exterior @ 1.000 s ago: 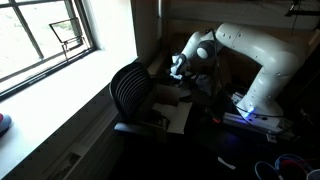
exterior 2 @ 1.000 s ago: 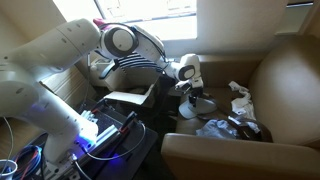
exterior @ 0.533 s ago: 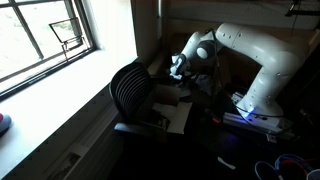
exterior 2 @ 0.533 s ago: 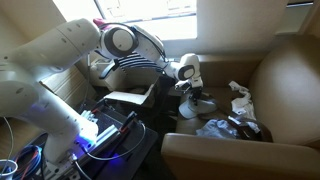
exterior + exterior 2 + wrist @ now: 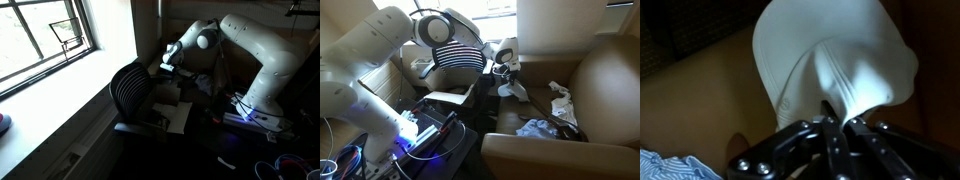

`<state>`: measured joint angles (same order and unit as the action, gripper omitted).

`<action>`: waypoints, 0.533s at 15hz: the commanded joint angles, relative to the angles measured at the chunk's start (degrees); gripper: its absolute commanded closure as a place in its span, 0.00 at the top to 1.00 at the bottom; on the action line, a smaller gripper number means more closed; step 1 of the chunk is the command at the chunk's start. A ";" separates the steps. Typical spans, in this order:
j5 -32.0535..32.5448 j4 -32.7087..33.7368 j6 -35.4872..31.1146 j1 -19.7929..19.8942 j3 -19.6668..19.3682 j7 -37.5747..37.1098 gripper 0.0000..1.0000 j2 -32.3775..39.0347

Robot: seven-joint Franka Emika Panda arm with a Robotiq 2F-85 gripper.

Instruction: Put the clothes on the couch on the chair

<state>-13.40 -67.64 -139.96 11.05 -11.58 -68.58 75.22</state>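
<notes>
Daylight from a large window (image 5: 40, 40) on the left falls across a broad sill (image 5: 60, 125) into an otherwise dim room. A pale garment (image 5: 835, 60), one of the clothes, is lifted clear of the couch (image 5: 605, 85). The pincer (image 5: 837, 133) has its fingers pressed together on the bunched lower edge of the fabric. In an exterior view the piece hangs under the pincer, near the couch's left end and just right of the chair (image 5: 460, 55). A pale blue-white piece (image 5: 532, 128), a white one (image 5: 560, 100) and a dark one (image 5: 570, 128) lie on the couch seat, toward its near edge. The black chair, with its ribbed back, stands left of the couch and carries an open cardboard box (image 5: 445, 97) on its seat. The white arm (image 5: 265, 50) reaches in from the right in an exterior view.
</notes>
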 commanded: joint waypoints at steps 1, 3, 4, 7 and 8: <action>-2.72 -8.34 -5.63 1.32 5.04 7.38 0.01 -11.61; -3.89 -11.39 -9.06 2.30 7.72 11.41 0.01 -17.19; -4.59 -13.07 -10.44 2.88 9.05 13.46 0.01 -19.96; -5.22 -19.42 -3.23 3.74 10.40 22.63 0.01 -29.35; -5.70 -21.81 -1.62 4.14 10.79 25.67 0.01 -32.39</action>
<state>-17.39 -78.59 -146.11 13.28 -3.07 -51.92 53.70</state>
